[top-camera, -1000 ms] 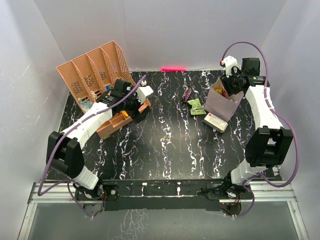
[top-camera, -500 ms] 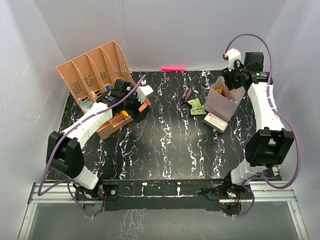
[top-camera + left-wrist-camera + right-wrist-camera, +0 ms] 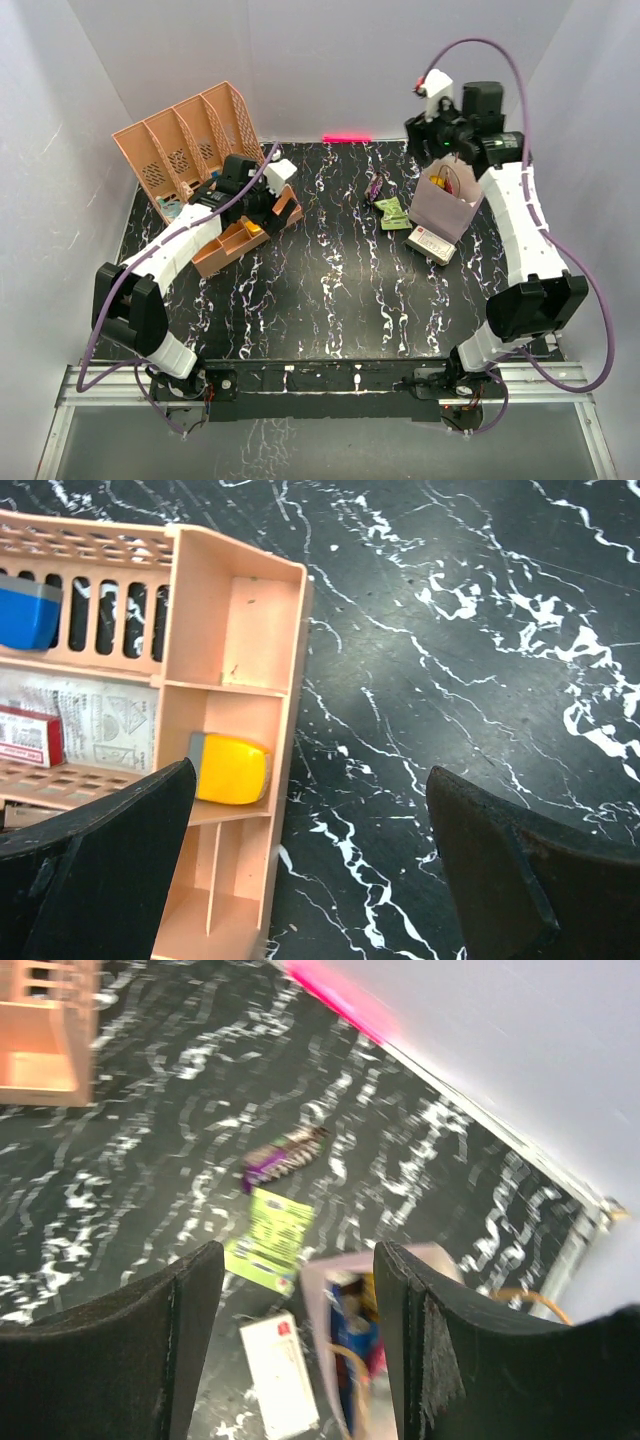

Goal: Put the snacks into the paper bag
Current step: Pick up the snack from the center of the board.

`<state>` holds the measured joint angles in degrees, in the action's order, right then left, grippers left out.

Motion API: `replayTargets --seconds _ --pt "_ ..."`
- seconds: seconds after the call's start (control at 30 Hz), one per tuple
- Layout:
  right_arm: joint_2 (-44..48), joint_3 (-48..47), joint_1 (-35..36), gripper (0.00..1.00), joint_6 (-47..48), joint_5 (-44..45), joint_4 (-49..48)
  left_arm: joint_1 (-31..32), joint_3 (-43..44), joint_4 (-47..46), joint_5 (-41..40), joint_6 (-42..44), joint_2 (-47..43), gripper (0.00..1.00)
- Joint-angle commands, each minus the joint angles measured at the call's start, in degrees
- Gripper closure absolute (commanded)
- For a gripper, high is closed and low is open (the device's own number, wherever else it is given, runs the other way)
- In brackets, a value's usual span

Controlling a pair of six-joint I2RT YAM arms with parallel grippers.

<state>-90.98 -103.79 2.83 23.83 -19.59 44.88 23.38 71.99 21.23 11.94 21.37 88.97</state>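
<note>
bag: snacks inside
right gripper: released, empty, bag's 12 o'clock
left gripper: released, empty, at tray edge
purple bar, green packet: bag's 9 o'clock

- The left arm slants up from the lower left of the overhead view; the left hand faces down, fingers wide apart.
- The right arm rises along the right edge; the right hand, upper right, is also parted.
</note>
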Motion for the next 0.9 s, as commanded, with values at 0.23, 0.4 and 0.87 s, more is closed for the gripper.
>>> replayTargets --seconds 0.23,0.4,0.87 --pt "-6.1 2.7 19.2 0.30 0.4 9.3 -7.3 -2.1 -1.0 -1.2 -4.3 -1.7 -4.8 0.01" --pt "-13.6 3.4 20.4 0.30 -0.9 14.8 -10.3 -2.5 -2.0 -1.1 -3.8 -1.3 -6.2 0.02" --pt "-31.2 -1.5 20.2 0.35 -0.9 23.1 -13.5 -3.6 -3.9 -1.9 -1.6 -1.5 -7.9 0.02"
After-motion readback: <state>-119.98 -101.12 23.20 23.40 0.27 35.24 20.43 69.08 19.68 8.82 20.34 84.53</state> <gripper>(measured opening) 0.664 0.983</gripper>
